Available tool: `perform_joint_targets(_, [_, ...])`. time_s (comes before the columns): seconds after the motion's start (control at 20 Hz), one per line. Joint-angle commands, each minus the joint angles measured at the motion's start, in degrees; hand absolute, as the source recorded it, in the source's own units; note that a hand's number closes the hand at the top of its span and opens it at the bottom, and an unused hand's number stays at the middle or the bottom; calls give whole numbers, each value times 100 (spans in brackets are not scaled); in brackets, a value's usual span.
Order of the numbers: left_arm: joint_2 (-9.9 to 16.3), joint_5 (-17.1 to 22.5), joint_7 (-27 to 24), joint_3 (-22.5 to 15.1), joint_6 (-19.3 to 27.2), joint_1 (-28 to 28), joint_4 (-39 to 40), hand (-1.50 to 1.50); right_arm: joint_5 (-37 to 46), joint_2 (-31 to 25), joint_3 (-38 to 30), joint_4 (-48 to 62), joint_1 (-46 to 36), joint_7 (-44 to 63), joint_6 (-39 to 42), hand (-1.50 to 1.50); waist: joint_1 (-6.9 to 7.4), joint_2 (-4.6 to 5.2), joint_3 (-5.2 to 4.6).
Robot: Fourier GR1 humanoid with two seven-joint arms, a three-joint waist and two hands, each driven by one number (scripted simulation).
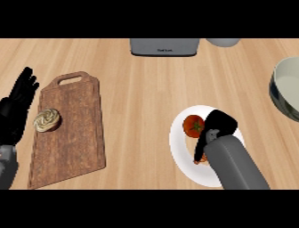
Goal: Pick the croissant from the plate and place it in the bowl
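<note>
Under the right hand point(219, 123), fingers curling onto something orange, likely the croissant point(200, 156), lying on the plate point(182, 147) beside a tomato point(194, 126); bowl point(296, 91) sitting beyond, holding nothing.

Plate point(182, 153) between cutting board point(70, 129) at left and bowl point(296, 91) at right

A pale wood-grain counter point(145, 89) is shown. A dark brown cutting board point(70, 133) carries a tan swirled pastry point(47, 120). A red tomato point(194, 126) is set on a white plate point(182, 151). The bowl point(296, 89) is grey-green inside.
</note>
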Motion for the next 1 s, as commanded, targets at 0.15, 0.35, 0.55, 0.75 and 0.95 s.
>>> perform_joint_targets(0.15, [-126,-129,-113,41,-32,91,-22,0,175,91,22,911,-99,318,-497,150,46,95,62])
perform_joint_targets(0.35, [-237,-221,10,-50,0,208,-267,0,517,40,-196,753,-90,169,-528,150,13,78,61])
perform_joint_targets(0.55, [-214,-196,60,68,-4,176,-259,0,717,-588,285,331,128,-1245,-194,150,-19,68,61])
perform_joint_targets(0.75, [-178,-153,4,60,-62,137,-98,0,241,-540,1512,-715,222,-3845,276,150,21,-63,90])
perform_joint_targets(0.95, [-168,-165,6,106,-28,190,-10,0,-56,-1182,1975,-1575,242,-5552,338,150,-157,-94,87])
